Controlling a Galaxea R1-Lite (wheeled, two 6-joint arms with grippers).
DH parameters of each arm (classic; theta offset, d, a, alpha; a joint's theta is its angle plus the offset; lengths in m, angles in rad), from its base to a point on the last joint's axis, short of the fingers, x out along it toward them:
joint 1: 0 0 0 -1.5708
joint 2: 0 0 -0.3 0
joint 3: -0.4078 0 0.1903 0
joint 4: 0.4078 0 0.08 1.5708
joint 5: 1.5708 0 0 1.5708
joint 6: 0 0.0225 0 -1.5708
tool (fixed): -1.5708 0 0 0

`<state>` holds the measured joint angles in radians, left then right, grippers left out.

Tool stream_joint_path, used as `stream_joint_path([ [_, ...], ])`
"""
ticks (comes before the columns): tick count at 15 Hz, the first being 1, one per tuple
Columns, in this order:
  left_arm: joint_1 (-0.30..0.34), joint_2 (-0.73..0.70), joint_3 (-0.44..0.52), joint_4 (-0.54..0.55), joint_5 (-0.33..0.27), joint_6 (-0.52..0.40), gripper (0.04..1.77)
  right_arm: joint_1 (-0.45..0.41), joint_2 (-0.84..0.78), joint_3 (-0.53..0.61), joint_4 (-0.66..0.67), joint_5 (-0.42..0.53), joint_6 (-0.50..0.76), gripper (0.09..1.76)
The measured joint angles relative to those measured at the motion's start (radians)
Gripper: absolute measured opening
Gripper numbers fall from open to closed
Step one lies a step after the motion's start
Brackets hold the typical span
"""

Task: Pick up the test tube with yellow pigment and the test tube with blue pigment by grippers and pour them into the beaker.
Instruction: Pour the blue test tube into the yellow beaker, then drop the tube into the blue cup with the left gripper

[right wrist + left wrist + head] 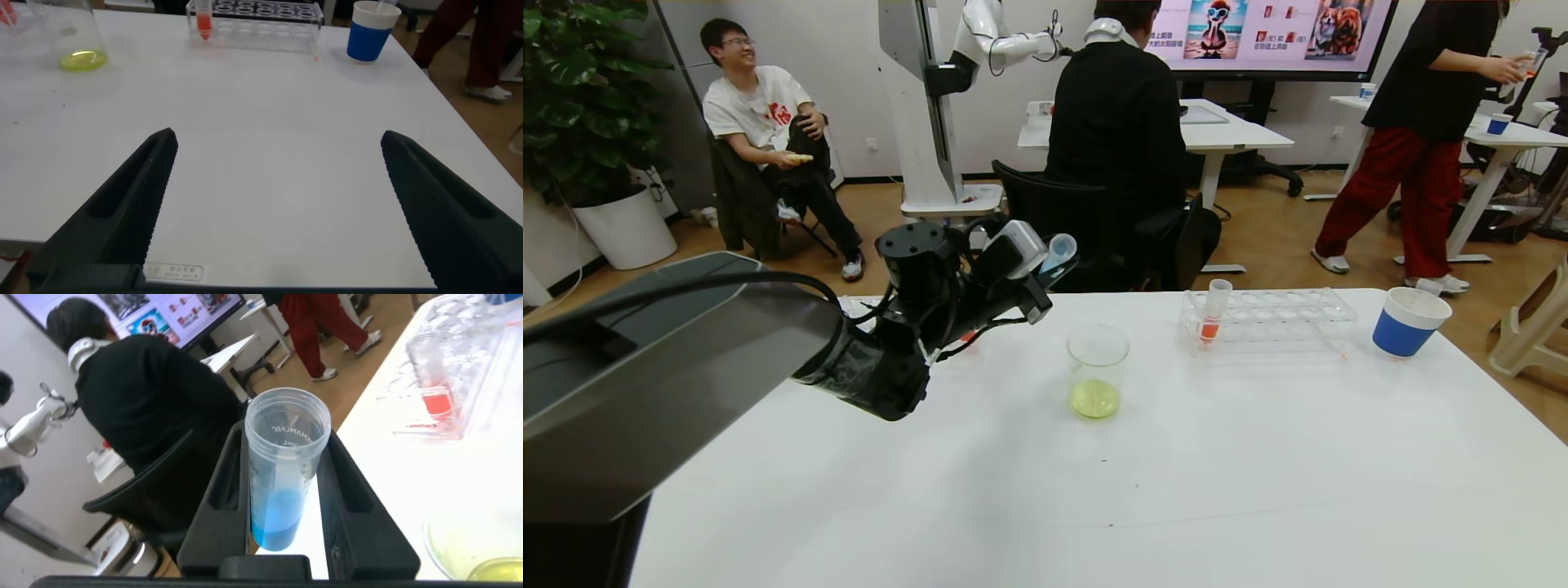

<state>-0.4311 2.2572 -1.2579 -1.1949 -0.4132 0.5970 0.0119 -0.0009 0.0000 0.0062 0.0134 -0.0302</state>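
L black two-fingered pincer (282, 514) is clamping the clear plastic test tube w/ blue liquid (282, 469), holding it above the white desk (1045, 490), left of the clear glass beaker (1097, 371), which is holding yellow-green liquid. R pincer (278, 212) is hovering over the desk w/ jaws gaping wide, gripping nothing

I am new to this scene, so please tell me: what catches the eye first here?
First, the left pincer, raised left of the beaker, shut on the test tube with blue pigment. The beaker already holds yellow liquid. Behind it, a clear rack holds one tube with orange-red liquid.
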Motion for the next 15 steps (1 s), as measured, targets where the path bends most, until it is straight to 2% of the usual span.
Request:
stream_joint_path([
  [2, -0.006, 0.041, -0.012, -0.027, -0.069, 0.079, 0.5, 0.0, 0.0, 0.0, 0.0, 0.0, 0.0, 1.74],
  [6, -0.003, 0.11, -0.104, -0.034, -0.165, 0.215, 0.5, 0.0, 0.0, 0.0, 0.0, 0.0, 0.0, 1.74],
  [10, 0.001, 0.154, -0.187, -0.033, -0.24, 0.343, 0.5, 0.0, 0.0, 0.0, 0.0, 0.0, 0.0, 1.74],
  [15, -0.006, 0.172, -0.198, -0.033, -0.306, 0.497, 0.5, 0.0, 0.0, 0.0, 0.0, 0.0, 0.0, 1.74],
])
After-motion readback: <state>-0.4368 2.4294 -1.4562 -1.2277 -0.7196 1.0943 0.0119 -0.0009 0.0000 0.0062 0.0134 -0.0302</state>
